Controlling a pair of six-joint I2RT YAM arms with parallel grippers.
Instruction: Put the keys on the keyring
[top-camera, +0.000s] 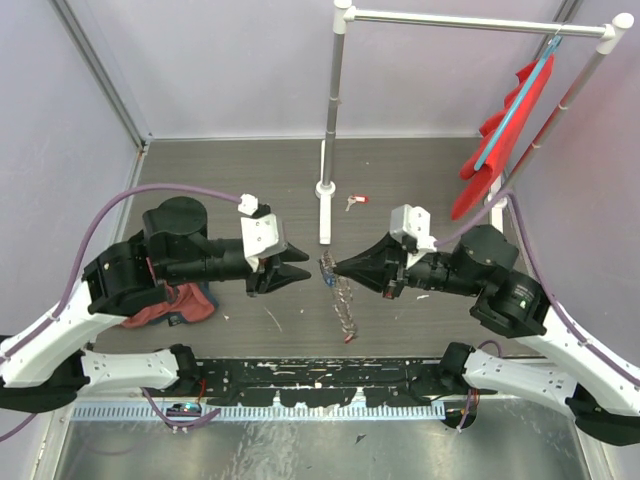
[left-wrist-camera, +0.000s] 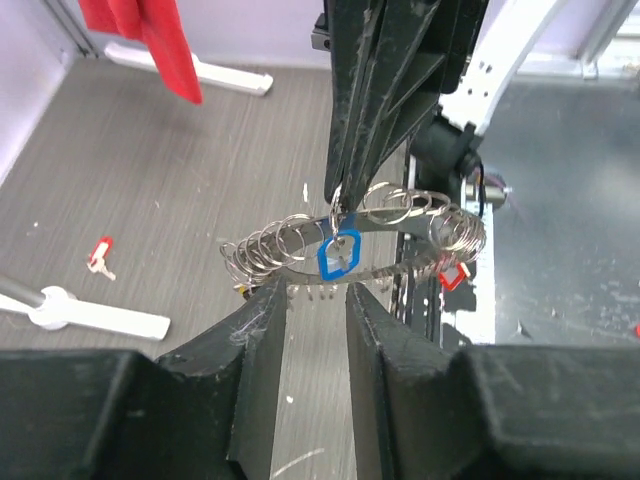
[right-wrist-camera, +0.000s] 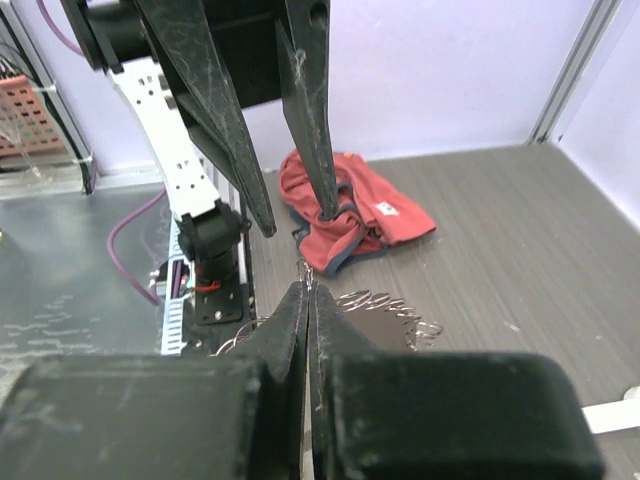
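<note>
The keyring (top-camera: 342, 300), a large loop of silvery coils, hangs tilted above the table from my right gripper (top-camera: 338, 266), which is shut on its upper end. In the left wrist view the keyring (left-wrist-camera: 262, 250) carries a blue-headed key (left-wrist-camera: 338, 256) just under the right gripper's tips (left-wrist-camera: 341, 208), and a red-tagged key (left-wrist-camera: 452, 276) at its far end. My left gripper (left-wrist-camera: 315, 292) is open just in front of the ring with nothing between its fingers. From the right wrist, the right gripper (right-wrist-camera: 309, 288) pinches a bit of metal, with the coils (right-wrist-camera: 385, 300) beyond. Another red key (top-camera: 355, 201) lies on the table.
A white stand's base (top-camera: 325, 200) and pole rise behind the grippers. A red cloth on a hanger (top-camera: 505, 130) hangs at the back right. A crumpled red garment (top-camera: 165, 305) lies under the left arm. Walls close in on both sides.
</note>
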